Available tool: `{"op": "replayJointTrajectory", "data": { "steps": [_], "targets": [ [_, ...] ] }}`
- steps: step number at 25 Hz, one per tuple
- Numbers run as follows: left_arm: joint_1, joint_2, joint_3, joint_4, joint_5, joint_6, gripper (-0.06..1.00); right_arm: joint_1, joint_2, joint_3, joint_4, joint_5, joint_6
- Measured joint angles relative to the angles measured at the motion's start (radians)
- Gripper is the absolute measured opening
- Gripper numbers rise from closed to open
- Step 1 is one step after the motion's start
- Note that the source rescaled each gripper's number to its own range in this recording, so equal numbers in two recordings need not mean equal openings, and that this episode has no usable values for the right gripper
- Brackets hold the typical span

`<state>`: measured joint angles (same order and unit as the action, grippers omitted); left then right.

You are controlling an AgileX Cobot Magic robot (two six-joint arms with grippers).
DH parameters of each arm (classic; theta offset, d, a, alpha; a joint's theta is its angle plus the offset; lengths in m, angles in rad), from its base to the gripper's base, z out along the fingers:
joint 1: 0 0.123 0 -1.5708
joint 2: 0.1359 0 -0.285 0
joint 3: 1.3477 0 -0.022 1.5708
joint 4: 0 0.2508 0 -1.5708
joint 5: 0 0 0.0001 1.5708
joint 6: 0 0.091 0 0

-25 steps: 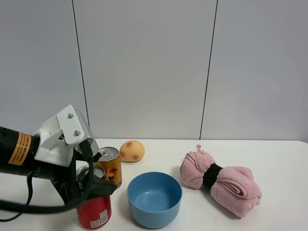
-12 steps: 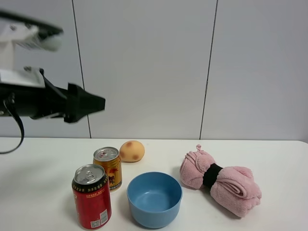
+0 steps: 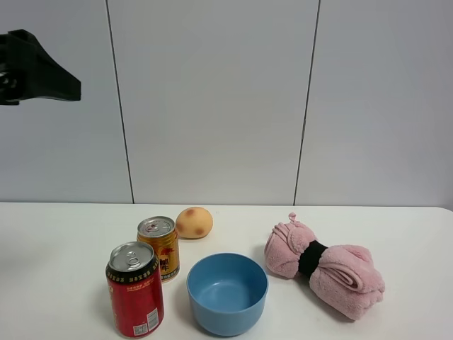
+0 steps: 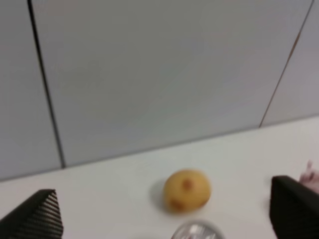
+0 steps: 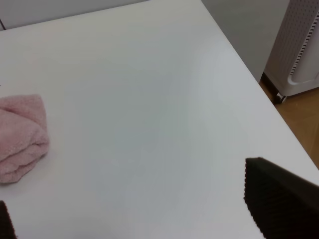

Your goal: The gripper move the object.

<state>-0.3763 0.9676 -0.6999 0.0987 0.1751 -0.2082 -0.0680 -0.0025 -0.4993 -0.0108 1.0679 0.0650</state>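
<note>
Left hand [image 3: 39, 71] raised high at the far left edge of the exterior view, well above the worktop [image 3: 396, 227] and holding nothing; fingertips [image 4: 35, 219] spread wide at either side of the left wrist view, with open air between them. Red can [image 3: 135, 290] standing upright on the worktop, well below the left hand and off to its right, silver lid up, touched by no finger. Just behind the red can, a shorter gold can [image 3: 161, 246], also upright. Farther from the left hand, a yellowish round fruit [image 3: 194, 222], seen between the fingertips in the left wrist view [image 4: 187, 190]. Blue bowl [image 3: 227, 292] just beside the red can, on its side away from the hand. Pink rolled towel [image 3: 325, 269] farthest off. Right hand [image 5: 149, 219] spread wide over bare worktop, empty, the towel's end [image 5: 20, 137] near one finger
</note>
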Motion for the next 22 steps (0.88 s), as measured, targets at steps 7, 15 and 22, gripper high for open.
{"op": "replayJointTrajectory", "data": {
  "steps": [7,15,22],
  "targets": [
    [0.0,-0.031,-0.209,-0.019,0.606,0.114,0.53,0.0,0.0,0.0,0.0,0.0,0.0],
    [0.013,-0.165,-0.228,-0.145,0.661,0.297,0.53,0.0,0.0,0.0,0.0,0.0,0.0],
    [0.249,-0.258,-0.209,-0.226,0.731,0.317,0.53,0.0,0.0,0.0,0.0,0.0,0.0]
  ]
}}
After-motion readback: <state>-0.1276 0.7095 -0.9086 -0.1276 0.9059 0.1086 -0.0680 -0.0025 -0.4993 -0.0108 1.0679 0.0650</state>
